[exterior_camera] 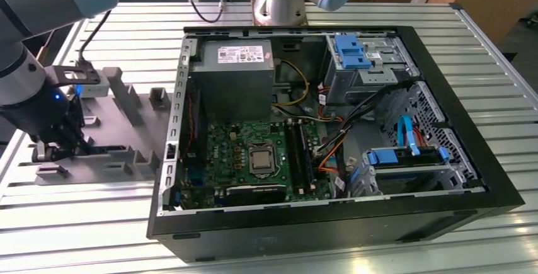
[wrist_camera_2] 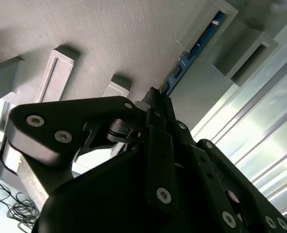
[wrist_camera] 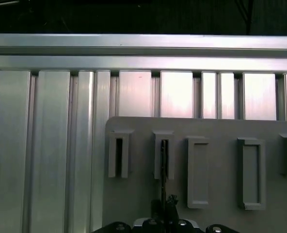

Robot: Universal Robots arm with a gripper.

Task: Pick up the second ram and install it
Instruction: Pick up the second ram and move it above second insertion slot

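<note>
Standing on edge in a narrow slotted block (wrist_camera: 156, 155) of the grey fixture plate (wrist_camera: 216, 126), the second ram (wrist_camera: 164, 160) runs straight out ahead of the jaws, its near end caught between them. In the second wrist view the second ram (wrist_camera_2: 192, 51) reaches from the fingertips away through the block's raised walls, its blue face showing. The gripper (wrist_camera: 165, 206) has its jaws drawn close together, pinching that near end of the board from both flat sides. More grey blocks (wrist_camera: 250, 172) stand on the plate to either side of the jaws, and beyond them lies the ribbed metal table (wrist_camera: 51, 145). In the exterior view the gripper (exterior_camera: 57, 153) sits low over the grey fixture plate (exterior_camera: 126, 154), well apart from the open computer case (exterior_camera: 470, 179), where the motherboard (exterior_camera: 231, 154) lies exposed.
</note>
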